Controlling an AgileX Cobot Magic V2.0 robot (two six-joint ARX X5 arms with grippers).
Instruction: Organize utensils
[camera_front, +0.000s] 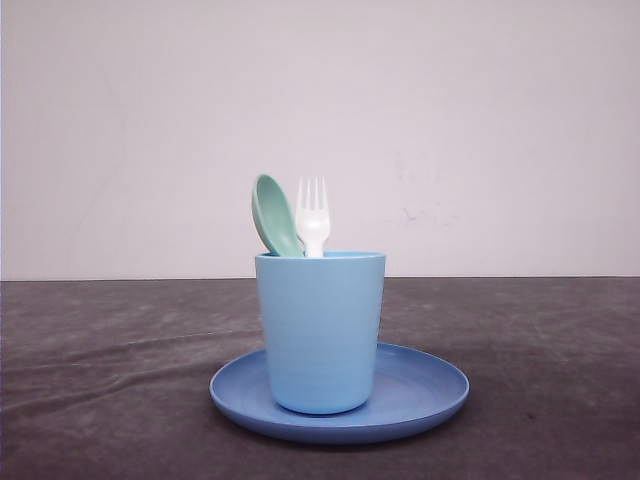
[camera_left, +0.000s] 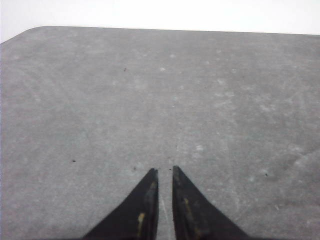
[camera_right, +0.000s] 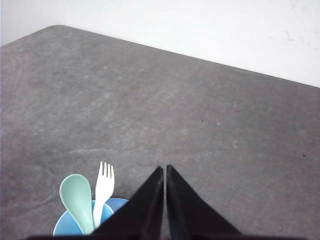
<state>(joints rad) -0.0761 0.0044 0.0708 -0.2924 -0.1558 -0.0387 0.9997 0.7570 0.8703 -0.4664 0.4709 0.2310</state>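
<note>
I've got the white fork (camera_front: 312, 214) standing close to upright in the light blue cup (camera_front: 320, 335), handle down inside, tines pointing straight up above the rim. Right beside it, on its left from the front, the mint-green spoon (camera_front: 275, 214) stands handle down too, its bowl up and tipped a little to the left; the two heads look to be touching or nearly so. The cup itself sits upright on the round blue plate (camera_front: 420, 390), roughly at its middle.

From the right wrist I'm looking down on the same pair: fork (camera_right: 104, 187) and spoon (camera_right: 77, 200) poke out of the cup (camera_right: 65, 229) just beside my right gripper (camera_right: 164, 170), whose fingers are pressed together with only a hairline between the tips, holding nothing. My left gripper (camera_left: 164, 172) is over bare surface, fingers drawn close with a thin slit between them, nothing pinched.

The surface (camera_front: 540, 330) is a dark grey, cloth-like covering with faint creases and pale scuffs, and its rounded corner shows in both wrist views. Behind it stands a plain whitish wall (camera_front: 480, 120) with a few faint marks.
</note>
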